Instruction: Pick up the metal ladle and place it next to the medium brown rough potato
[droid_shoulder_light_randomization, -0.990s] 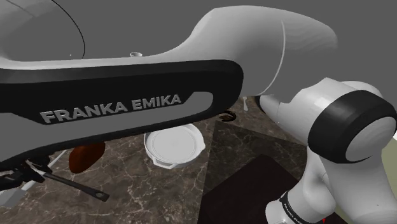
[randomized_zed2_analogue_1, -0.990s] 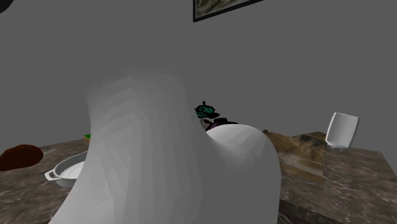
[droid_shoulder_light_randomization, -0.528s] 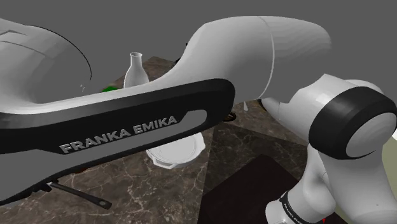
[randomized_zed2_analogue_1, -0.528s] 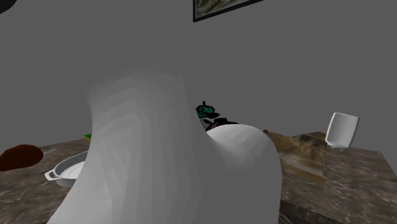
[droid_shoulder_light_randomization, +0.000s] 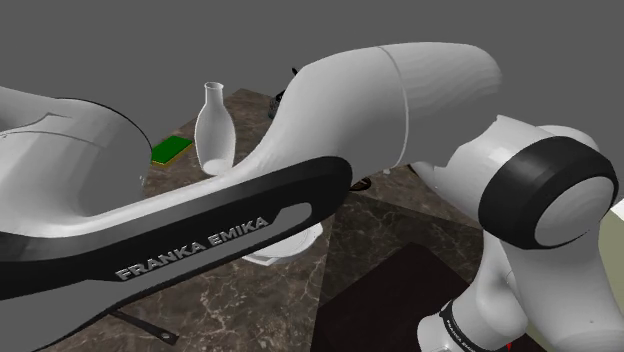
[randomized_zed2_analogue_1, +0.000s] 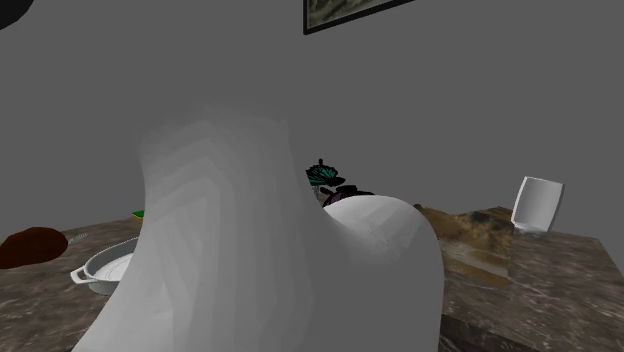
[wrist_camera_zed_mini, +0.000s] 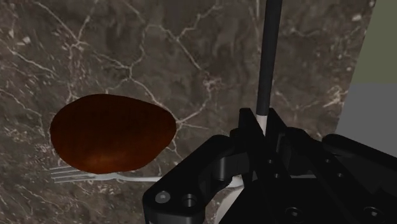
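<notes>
Your arm (droid_shoulder_light_randomization: 400, 90) is stretched long and low. In the shoulder view it rises from the stand (droid_shoulder_light_randomization: 400, 300), bends at the big dark-ringed joint, then slopes down towards that view's lower left. The black, lettered side of the forearm faces the camera. In the second exterior view its white bulk stands right in front.

Down at the wrist, your gripper (wrist_camera_zed_mini: 261, 124) points at the dark marble worktop (wrist_camera_zed_mini: 159, 51). The jaws are pinched tight on the ladle (wrist_camera_zed_mini: 270, 57): its thin dark handle runs straight out from between them, with a pale stretch just where they clamp it. In the shoulder view, a short piece of that handle (droid_shoulder_light_randomization: 140, 324) pokes out under the forearm, close above the worktop.

The brown potato (wrist_camera_zed_mini: 111, 133) lies near the gripper, off to one side of the handle and apart from it. It sits right beside the tines of a pale fork (wrist_camera_zed_mini: 70, 173).

Farther back on the worktop you have a white bottle (droid_shoulder_light_randomization: 214, 125) standing upright with a green sponge (droid_shoulder_light_randomization: 171, 149) beside it. A white pot (randomized_zed2_analogue_1: 100, 268) sits near the potato (randomized_zed2_analogue_1: 35, 246).
</notes>
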